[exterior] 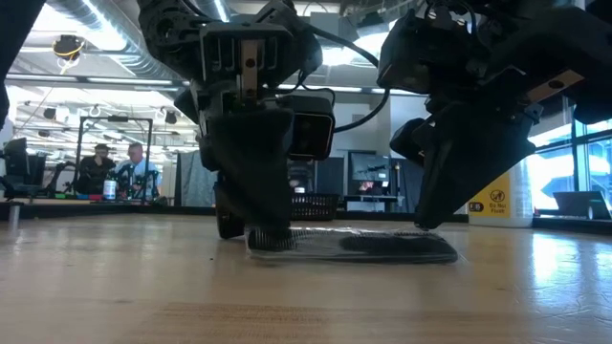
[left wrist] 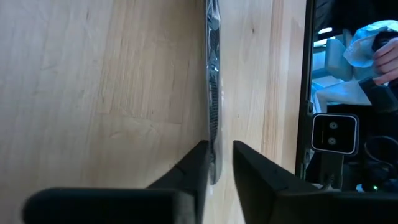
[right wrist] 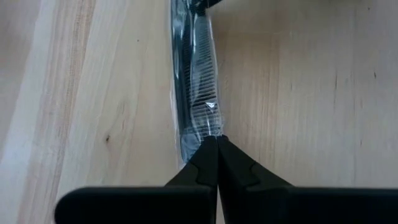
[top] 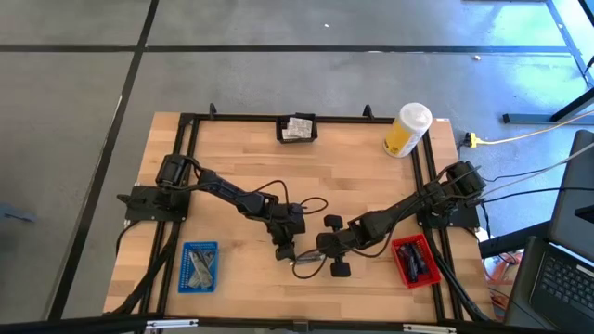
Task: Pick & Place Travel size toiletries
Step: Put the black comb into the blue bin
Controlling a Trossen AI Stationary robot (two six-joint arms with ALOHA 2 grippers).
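Near the table's front edge, at six o'clock from its centre, a slim clear-wrapped stick (top: pixel 306 263) is lying flat on the wooden table (top: pixel 251 167). The left gripper (top: pixel 284 251) is standing over its left end, fingers (left wrist: pixel 196 165) narrowly apart either side of the wrapper. The right gripper (top: pixel 320 249) is just above the other end, fingers pressed together and empty. A blue tray (top: pixel 198 266) is sitting at eight o'clock, a red tray (top: pixel 413 260) at four, a black tray (top: pixel 297 128) at twelve, and a yellow container (top: pixel 406 131) at one.
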